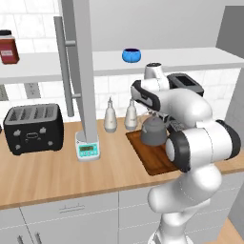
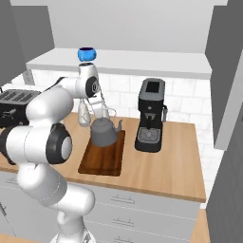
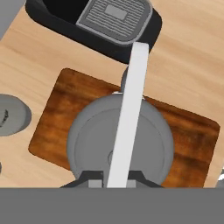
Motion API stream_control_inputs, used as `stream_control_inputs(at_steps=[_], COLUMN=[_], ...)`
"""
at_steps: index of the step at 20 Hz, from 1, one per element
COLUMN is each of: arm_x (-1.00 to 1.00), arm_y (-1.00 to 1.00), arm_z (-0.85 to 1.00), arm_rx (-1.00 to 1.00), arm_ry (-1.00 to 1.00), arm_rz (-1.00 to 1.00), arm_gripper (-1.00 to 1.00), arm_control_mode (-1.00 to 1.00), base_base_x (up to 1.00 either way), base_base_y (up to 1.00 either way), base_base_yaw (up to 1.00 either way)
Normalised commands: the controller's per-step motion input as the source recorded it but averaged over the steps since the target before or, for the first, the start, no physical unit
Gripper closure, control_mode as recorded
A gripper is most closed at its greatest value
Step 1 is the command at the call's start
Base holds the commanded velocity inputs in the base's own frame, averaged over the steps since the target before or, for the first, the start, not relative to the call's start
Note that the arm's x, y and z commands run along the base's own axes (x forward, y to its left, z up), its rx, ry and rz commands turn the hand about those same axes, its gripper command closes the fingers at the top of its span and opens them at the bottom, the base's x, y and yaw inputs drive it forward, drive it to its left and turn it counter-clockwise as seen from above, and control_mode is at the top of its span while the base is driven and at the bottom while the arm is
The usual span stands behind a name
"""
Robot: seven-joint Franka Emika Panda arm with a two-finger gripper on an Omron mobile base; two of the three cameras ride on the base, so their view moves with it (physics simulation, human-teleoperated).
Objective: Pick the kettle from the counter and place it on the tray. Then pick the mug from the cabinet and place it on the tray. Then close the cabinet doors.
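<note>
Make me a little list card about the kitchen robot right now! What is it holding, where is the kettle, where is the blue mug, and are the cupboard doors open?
gripper: shut on the kettle's handle
kettle: over the tray, at its back end; resting or just above, cannot tell
tray: on the counter, left of the coffee machine
mug: on the cabinet shelf, not yet picked
cabinet doors: open
steps left: mug to tray, close doors

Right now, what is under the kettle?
The tray lies under the kettle, on the counter. The kettle body hides whether its base touches the tray.
</note>
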Motion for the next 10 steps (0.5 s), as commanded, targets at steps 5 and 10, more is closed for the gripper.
stream_control_inputs(at_steps=[5,10], arm_x=[0.19,0.17], arm_y=[0.07,0.00], arm_z=[-0.13,-0.07], arm_rx=[0.00,0.00], arm_ry=[0.00,0.00], arm_rz=[0.02,0.00], arm_gripper=[1.00,1.00], arm_control_mode=[-1.00,-1.00], base_base_x=[0.00,0.00], base_base_y=[0.00,0.00], base_base_yaw=[0.00,0.00])
